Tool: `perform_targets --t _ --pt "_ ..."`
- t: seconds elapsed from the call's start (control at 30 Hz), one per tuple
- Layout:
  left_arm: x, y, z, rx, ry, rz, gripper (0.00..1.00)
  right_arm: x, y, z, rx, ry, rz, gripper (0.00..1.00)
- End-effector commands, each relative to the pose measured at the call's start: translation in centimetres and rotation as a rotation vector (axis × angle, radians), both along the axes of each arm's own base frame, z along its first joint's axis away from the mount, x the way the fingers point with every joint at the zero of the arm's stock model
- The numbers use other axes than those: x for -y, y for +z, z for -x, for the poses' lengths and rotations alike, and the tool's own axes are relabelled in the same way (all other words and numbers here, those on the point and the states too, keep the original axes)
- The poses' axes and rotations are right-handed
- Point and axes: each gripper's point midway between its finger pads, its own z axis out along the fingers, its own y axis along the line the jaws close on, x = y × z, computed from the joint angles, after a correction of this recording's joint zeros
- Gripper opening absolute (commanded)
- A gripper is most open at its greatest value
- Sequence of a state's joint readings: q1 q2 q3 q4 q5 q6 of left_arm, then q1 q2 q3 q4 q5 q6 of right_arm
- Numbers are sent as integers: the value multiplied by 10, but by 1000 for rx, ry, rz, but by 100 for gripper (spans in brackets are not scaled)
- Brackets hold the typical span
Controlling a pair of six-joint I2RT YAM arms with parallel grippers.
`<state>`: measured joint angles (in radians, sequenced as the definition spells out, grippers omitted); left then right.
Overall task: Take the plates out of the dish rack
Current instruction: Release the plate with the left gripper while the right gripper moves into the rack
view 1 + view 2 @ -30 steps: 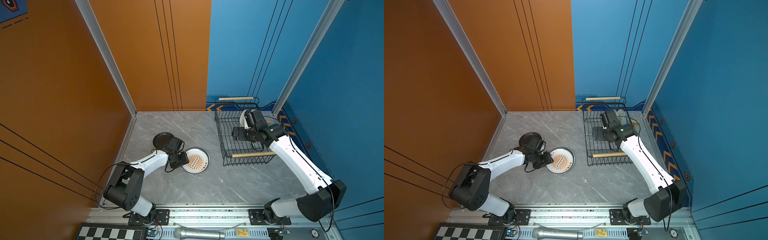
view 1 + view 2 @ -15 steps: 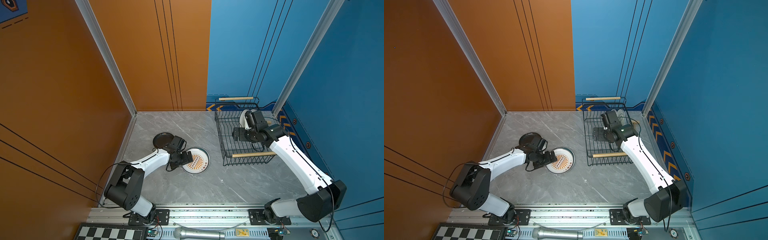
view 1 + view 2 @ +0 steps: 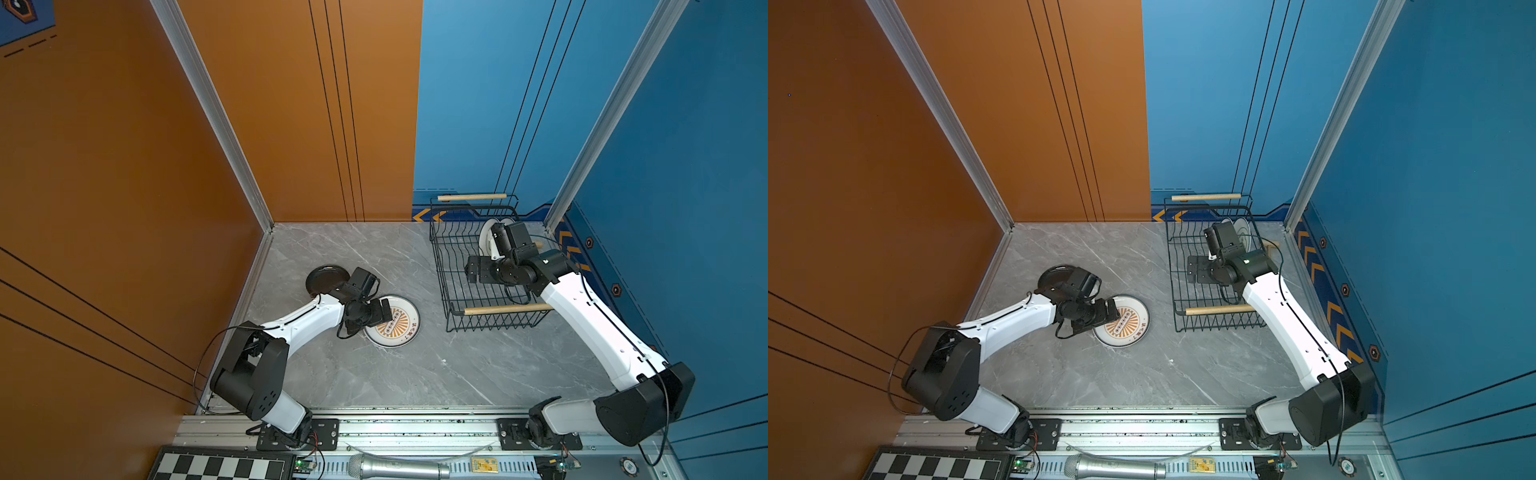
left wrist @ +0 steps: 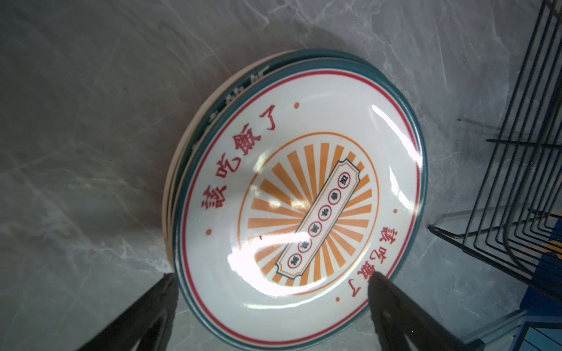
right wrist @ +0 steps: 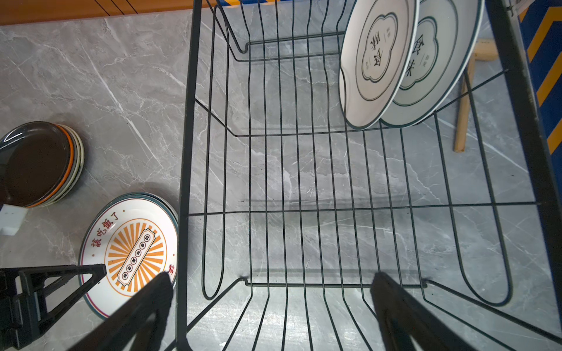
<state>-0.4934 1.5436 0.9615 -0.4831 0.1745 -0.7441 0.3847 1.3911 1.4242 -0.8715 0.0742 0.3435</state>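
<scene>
Status: left gripper jaws spread wide, holding nothing, low over the printed stack on the table; right gripper equally wide and empty, above the bare part of the dish rack; two white plates stand on edge toward the back of the rack, leaning close together, well apart from the right fingertips; dark stack of small plates sits near the printed stack, outside the rack.

We read the step as the right arm going for the nearer of the two; to do it well we'd bring the jaws down over its top rim, one finger per face, front plate only; lift straight up until it clears the wire slots, then swing toward the stacks; mind the wooden rod handle on the way out; we'd want the left arm off the printed stack so the drop spot is free; the top plate there sits slightly off-centre on those below, so set down gently.

Can't tell: plate count in either stack, only edges show; whether the two racked plates touch; where their lower rims seat in the wires; in both top views the right arm covers most of them; pale wooden piece behind the rack, unclear what it is.
</scene>
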Motion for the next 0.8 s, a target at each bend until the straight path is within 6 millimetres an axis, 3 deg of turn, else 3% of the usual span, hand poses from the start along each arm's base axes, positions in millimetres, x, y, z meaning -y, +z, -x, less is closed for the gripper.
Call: perform_targets --t 0.0,0.33,0.6,0.77 --pt "-1 -2 2 -11 -14 -41 98 2 2 4 9 18 -5 100" --pt "-32 15 10 17 17 -137 98 14 0 -10 20 -2 -18 100" --pt "-52 35 17 75 37 -114 98 54 -6 -58 8 -100 -16 100" --pt "-62 58 13 186 45 -118 98 64 -14 -92 -10 -105 -5 100"
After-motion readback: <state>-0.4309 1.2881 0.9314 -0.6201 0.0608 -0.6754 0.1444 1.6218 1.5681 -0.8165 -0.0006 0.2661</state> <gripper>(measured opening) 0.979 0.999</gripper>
